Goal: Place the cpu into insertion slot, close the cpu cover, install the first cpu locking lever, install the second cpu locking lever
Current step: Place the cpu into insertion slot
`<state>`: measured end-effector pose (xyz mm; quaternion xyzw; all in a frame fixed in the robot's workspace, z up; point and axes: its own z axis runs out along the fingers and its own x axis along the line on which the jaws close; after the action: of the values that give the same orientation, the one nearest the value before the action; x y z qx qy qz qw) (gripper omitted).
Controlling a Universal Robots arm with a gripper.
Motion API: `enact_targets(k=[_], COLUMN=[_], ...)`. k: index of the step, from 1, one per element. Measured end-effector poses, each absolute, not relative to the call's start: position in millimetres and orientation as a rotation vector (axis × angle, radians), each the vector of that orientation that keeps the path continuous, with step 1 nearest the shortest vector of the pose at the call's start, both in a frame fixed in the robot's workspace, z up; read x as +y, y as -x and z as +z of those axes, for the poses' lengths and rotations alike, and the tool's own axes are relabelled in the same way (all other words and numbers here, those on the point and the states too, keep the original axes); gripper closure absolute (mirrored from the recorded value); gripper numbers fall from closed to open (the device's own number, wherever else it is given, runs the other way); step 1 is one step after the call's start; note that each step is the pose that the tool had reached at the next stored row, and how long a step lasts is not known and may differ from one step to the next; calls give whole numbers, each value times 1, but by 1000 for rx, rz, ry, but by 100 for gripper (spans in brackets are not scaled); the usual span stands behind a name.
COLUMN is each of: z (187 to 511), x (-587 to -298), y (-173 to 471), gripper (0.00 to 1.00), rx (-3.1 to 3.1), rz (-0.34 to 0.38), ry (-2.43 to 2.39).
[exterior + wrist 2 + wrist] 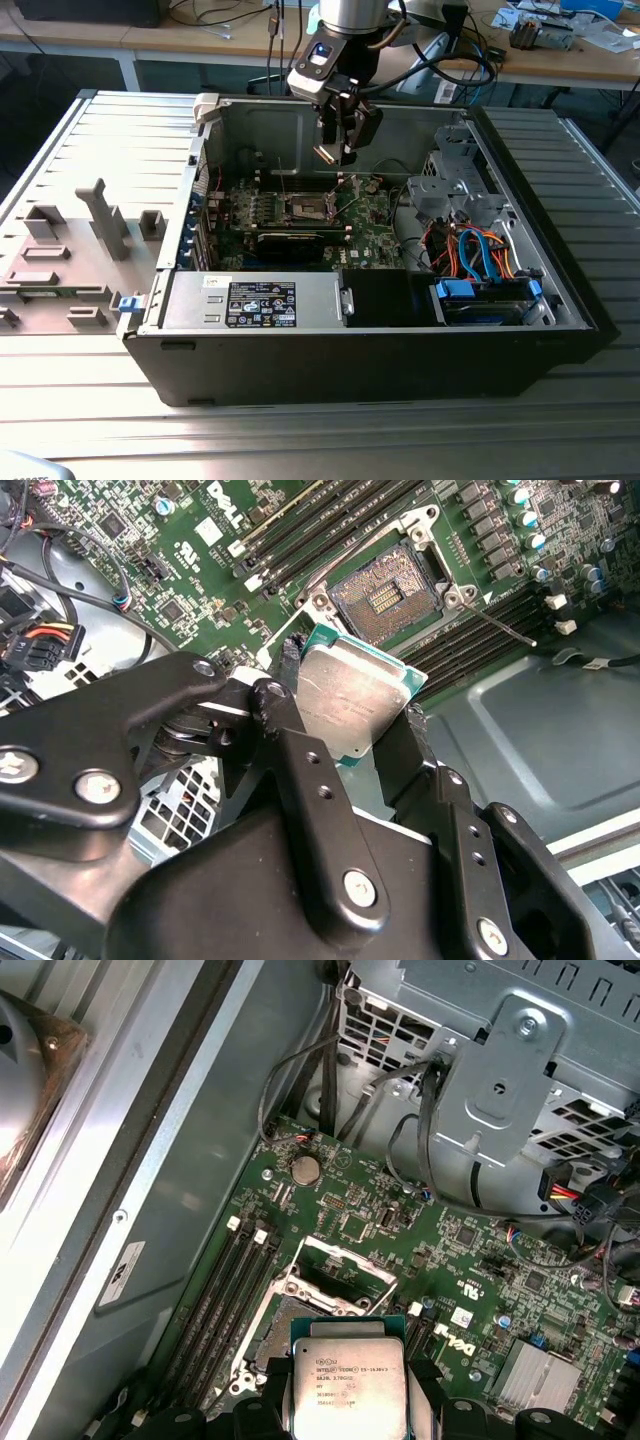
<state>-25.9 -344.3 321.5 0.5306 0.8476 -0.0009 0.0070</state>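
Fingers (300,742) of the end effector (348,692) pinch the cpu (352,710) by two opposite edges, holding it tilted, metal top showing, above and apart from the insertion slot (385,598). That slot sits uncovered, dark centre exposed, on the green motherboard (200,570) inside the open computer case (400,370) on the table (100,400).

Black arm gripper (338,150) hangs inside the open black computer case (380,360), pinching the small silver flat cpu (323,153) at its fingertips. It is above and apart from the square metal-rimmed insertion slot (308,207) on the green circuit board (365,225). The case rests on the ribbed grey metal table (100,380).
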Motion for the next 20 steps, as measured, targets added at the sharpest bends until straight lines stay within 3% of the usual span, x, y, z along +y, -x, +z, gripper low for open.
enact_targets(k=[20], z=[322], x=[-344], y=[26], gripper=[46], rx=[2639], rz=[-4], ry=[-1678])
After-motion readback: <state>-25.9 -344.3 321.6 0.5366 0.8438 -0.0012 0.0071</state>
